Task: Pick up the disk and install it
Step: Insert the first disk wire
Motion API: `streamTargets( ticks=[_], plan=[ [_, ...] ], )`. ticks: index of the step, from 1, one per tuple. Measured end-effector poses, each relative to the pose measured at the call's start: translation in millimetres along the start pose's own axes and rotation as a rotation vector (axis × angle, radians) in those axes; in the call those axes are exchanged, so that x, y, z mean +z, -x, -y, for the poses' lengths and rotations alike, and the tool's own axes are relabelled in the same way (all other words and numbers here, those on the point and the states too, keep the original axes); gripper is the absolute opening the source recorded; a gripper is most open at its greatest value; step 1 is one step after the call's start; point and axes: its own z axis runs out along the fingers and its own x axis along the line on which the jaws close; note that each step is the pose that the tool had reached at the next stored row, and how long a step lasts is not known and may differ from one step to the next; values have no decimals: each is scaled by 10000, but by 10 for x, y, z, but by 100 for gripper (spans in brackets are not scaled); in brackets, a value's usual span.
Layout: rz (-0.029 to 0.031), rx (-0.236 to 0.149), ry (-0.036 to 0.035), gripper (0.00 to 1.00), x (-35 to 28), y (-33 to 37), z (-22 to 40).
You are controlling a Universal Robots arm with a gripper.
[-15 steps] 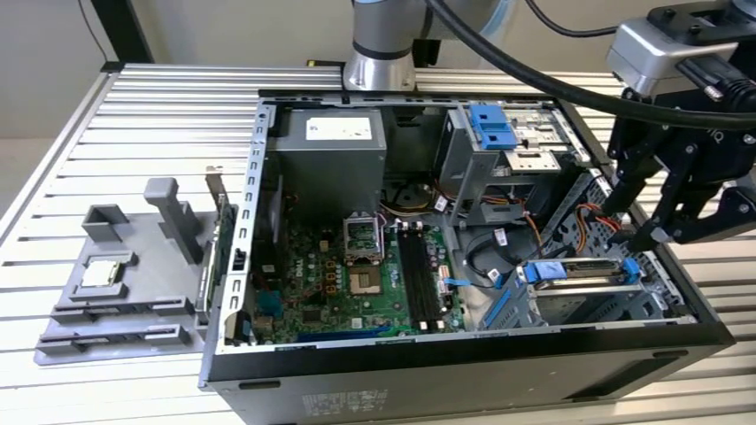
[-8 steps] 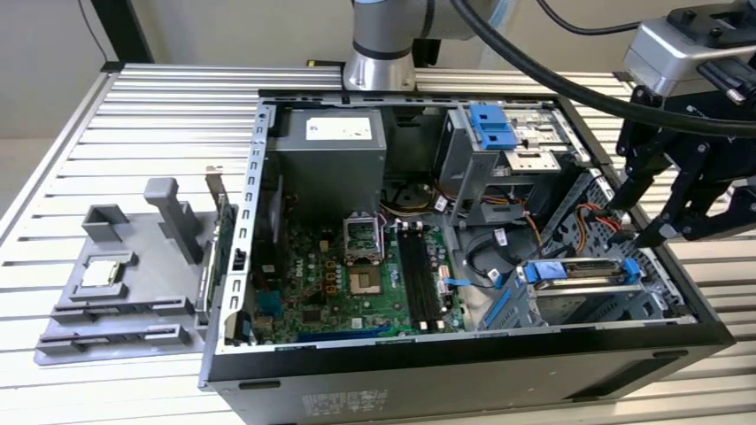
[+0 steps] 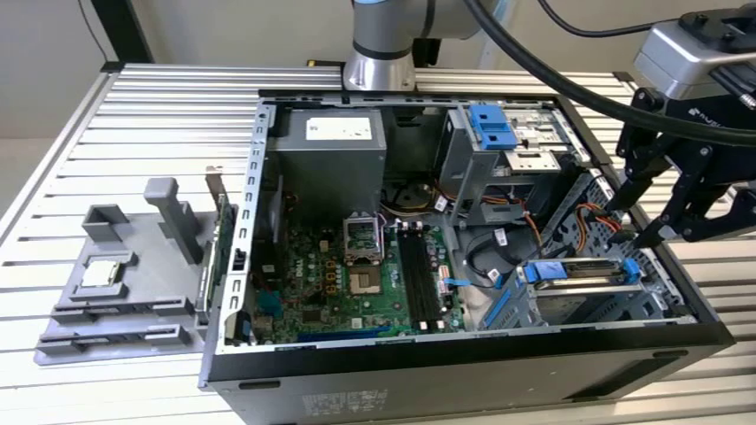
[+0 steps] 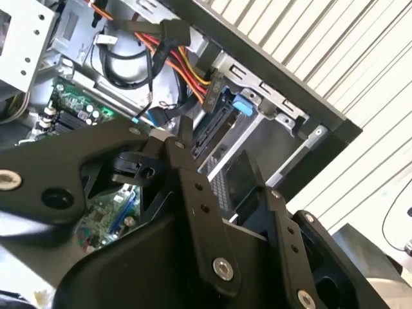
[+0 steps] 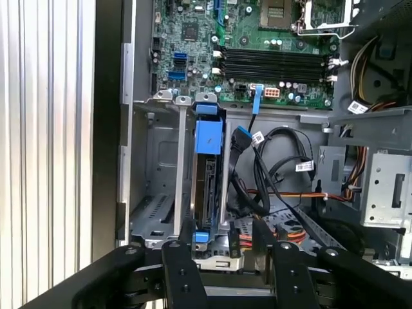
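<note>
Two fingers [image 5: 176,278] of the claw [image 3: 668,237] stand apart with nothing between them, so the claw is open and empty. In the exterior view it hangs over the right side of the open case [image 3: 473,372], just above the case wall. The disk [image 3: 573,270] is below the claw and slightly toward the case's inside, seated on edge in the drive cage [image 5: 151,167], apart from both fingers. In the first wrist view the disk's blue bracket [image 5: 207,136] lies straight ahead of the claw, in line with the gap between the fingers, with an empty slot of the cage beside it. Black, red and orange cables [image 5: 277,167] curl just past the disk on its other side. The motherboard [image 3: 331,283] lies farther from the claw, beyond the cage. Well away from the claw, across the case, a grey fixture [image 3: 119,292] rests on the slatted table [image 3: 154,106] with a small chip [image 3: 101,273] on it.
</note>
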Motion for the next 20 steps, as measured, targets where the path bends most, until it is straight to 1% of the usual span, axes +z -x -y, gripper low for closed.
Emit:
streamTargets(
  ticks=[1, 2, 3, 6, 7, 8, 10, 11, 12, 14, 15, 16, 19, 20],
  plan=[
    [2, -13, 24, 100, 7, 0, 18],
    [6, -29, 64, 100, 11, 0, 31],
    [11, -43, 124, 100, 12, 0, 38],
    [28, -82, 377, 100, 18, -1, 55],
    [34, -96, 448, 100, 23, -1, 66],
    [36, -110, 498, 100, 28, -2, 80],
    [40, -155, 565, 100, 41, -3, 108],
    [46, -185, 596, 100, 42, -4, 111],
    [70, -219, 640, 100, 42, -4, 113],
    [155, -273, 728, 100, 44, -4, 117],
    [191, -299, 754, 100, 46, -4, 124],
    [207, -314, 784, 100, 49, -5, 136],
    [222, -340, 860, 100, 69, -8, 197],
    [226, -346, 897, 100, 76, -9, 213]
  ],
)
